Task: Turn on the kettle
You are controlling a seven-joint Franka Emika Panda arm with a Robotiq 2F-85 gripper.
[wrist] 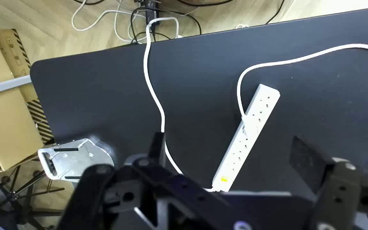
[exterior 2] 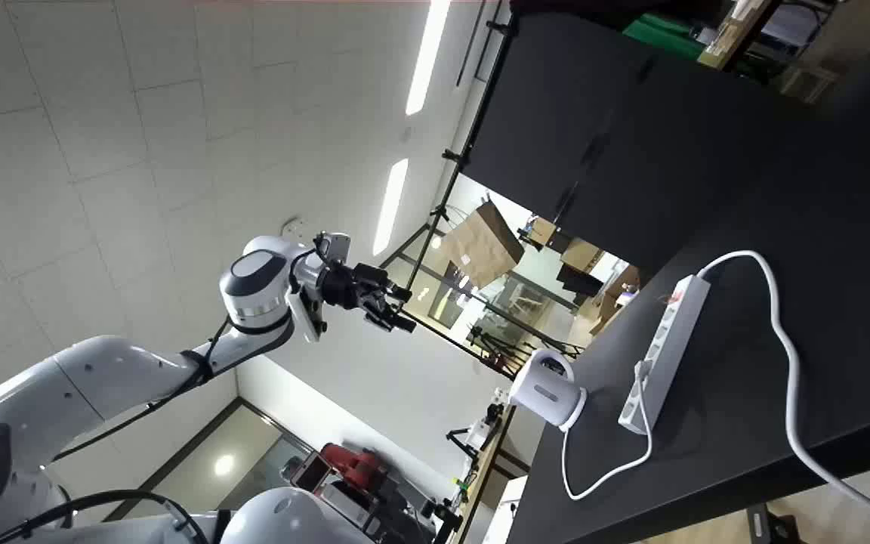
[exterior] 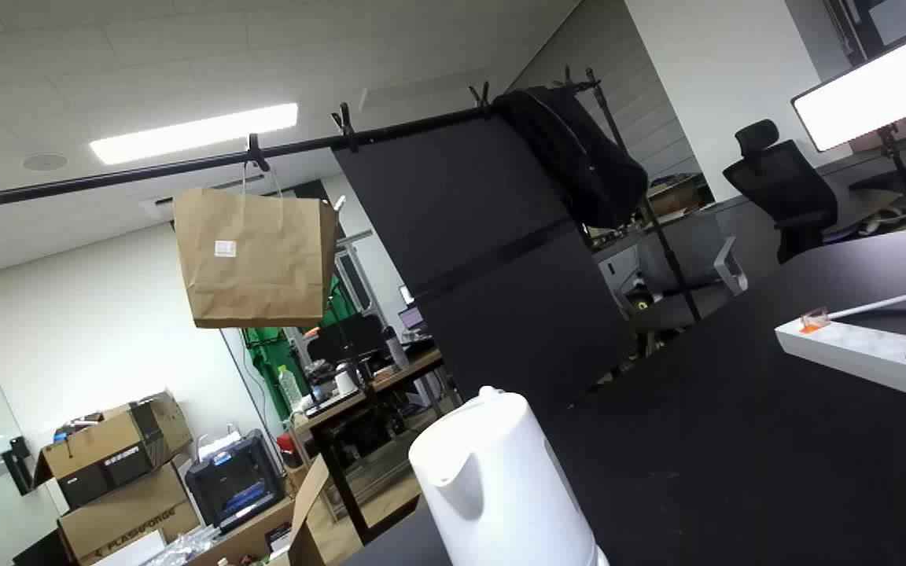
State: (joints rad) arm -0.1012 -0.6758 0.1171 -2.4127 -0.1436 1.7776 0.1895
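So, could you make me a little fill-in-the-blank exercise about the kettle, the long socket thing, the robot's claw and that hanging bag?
1. The kettle is ____ in colour.
2. A cord plugged into the power strip runs to the ____.
3. The gripper is ____, not shut.
4. The hanging brown bag is made of ____.

Missing words: white; kettle; open; paper.
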